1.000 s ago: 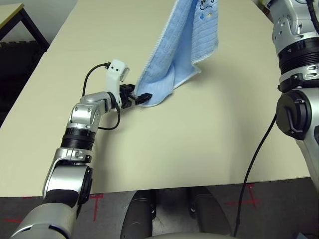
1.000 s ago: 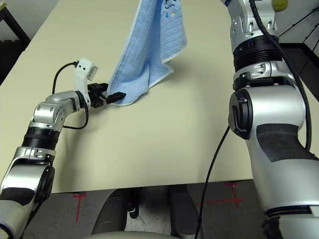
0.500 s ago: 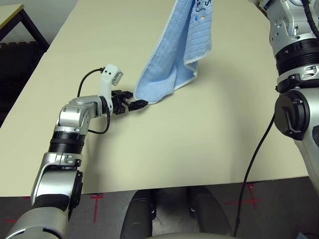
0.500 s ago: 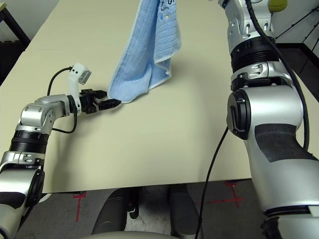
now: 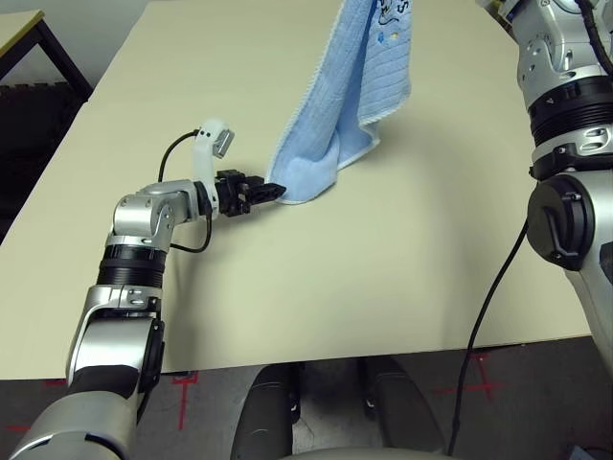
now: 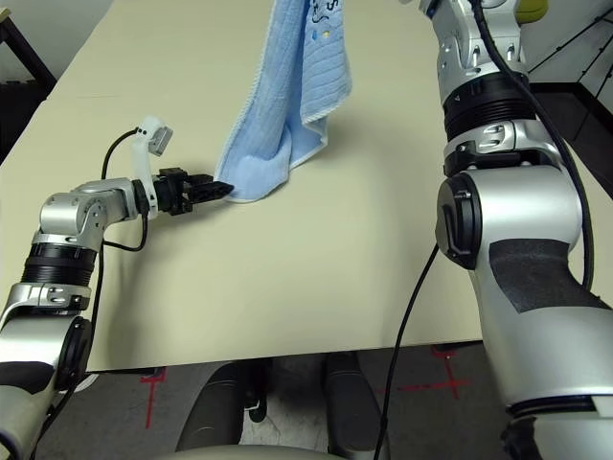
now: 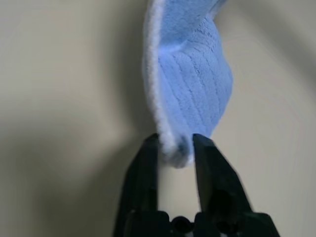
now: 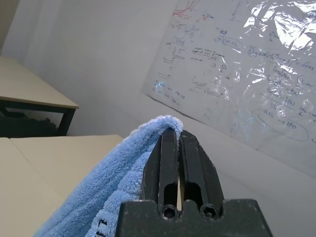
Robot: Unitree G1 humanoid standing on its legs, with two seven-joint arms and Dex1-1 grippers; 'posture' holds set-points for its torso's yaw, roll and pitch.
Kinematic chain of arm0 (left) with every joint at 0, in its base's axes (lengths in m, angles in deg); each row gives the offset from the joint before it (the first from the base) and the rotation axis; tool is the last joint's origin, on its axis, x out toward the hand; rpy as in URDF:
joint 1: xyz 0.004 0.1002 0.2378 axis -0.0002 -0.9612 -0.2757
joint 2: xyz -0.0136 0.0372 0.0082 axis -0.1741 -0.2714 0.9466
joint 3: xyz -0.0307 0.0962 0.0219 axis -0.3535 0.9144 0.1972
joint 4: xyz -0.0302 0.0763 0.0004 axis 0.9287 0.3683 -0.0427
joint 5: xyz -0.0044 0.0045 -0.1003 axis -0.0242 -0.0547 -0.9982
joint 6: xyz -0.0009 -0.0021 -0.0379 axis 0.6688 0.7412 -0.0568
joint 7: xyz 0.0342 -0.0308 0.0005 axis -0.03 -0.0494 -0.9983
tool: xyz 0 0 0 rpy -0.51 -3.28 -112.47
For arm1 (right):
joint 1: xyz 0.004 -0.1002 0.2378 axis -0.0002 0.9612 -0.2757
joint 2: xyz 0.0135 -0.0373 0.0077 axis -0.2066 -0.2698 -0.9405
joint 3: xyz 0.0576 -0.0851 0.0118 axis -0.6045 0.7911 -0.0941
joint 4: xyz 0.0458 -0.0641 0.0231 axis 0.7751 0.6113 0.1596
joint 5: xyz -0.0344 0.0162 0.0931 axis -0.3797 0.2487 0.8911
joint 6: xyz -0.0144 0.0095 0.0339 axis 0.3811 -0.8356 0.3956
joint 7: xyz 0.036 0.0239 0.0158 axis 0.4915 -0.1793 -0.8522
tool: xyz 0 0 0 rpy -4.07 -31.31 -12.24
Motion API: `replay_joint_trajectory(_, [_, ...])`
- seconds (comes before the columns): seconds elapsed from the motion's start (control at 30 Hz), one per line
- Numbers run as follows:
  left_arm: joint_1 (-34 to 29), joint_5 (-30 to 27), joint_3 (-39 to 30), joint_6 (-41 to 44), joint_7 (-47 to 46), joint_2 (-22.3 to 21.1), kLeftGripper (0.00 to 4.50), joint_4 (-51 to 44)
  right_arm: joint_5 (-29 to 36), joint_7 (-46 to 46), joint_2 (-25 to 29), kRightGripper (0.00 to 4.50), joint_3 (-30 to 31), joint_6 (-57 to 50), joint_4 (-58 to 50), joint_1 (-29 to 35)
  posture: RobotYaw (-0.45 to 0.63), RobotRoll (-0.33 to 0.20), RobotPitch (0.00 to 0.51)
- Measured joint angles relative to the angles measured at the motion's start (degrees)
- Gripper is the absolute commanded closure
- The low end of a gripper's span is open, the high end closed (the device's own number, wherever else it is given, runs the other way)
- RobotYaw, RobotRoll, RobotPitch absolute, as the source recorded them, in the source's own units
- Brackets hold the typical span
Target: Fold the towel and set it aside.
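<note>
The light-blue towel (image 5: 354,86) hangs lengthwise from above, its lower end resting on the beige table (image 5: 383,259). A dark embroidered mark shows near its top. My right gripper (image 8: 177,136) is raised high and shut on the towel's upper edge (image 8: 113,187), which drapes over its fingers. My left gripper (image 5: 273,192) lies low over the table at the towel's bottom corner. In the left wrist view its two fingers (image 7: 148,163) have the white-edged corner (image 7: 173,148) between them, but it is not yet shut on the towel.
A dark-framed side table (image 5: 29,38) stands at the far left. A black cable (image 5: 493,307) hangs from my right arm past the table's front edge. Red tape marks (image 5: 182,388) lie on the floor. A sheet with writing (image 8: 237,64) hangs on the wall.
My left gripper's fingers, open beside the towel's bottom corner before, are now closing on it. The right arm still holds the towel up.
</note>
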Motion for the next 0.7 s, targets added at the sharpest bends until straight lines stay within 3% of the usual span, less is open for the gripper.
replay_joint_trajectory(0.07, [0.0,0.0,0.17,0.42,0.3,-0.05,4.49,0.0,-0.05,0.18,0.0,4.5,0.0,0.0,0.01,0.0,-0.04,0.0,0.168])
replay_joint_trajectory(0.43, [3.3,0.02,-2.7,0.48,-3.96,-1.04,4.49,0.83,0.17,1.16,1.22,4.5,-1.57,-2.21,1.01,5.15,-0.03,0.0,0.182])
replay_joint_trajectory(0.7, [5.81,0.12,-8.57,-0.97,-12.02,-4.92,4.49,-2.14,3.21,1.3,4.01,4.5,-4.13,-17.82,-1.22,16.3,-0.02,0.0,0.207])
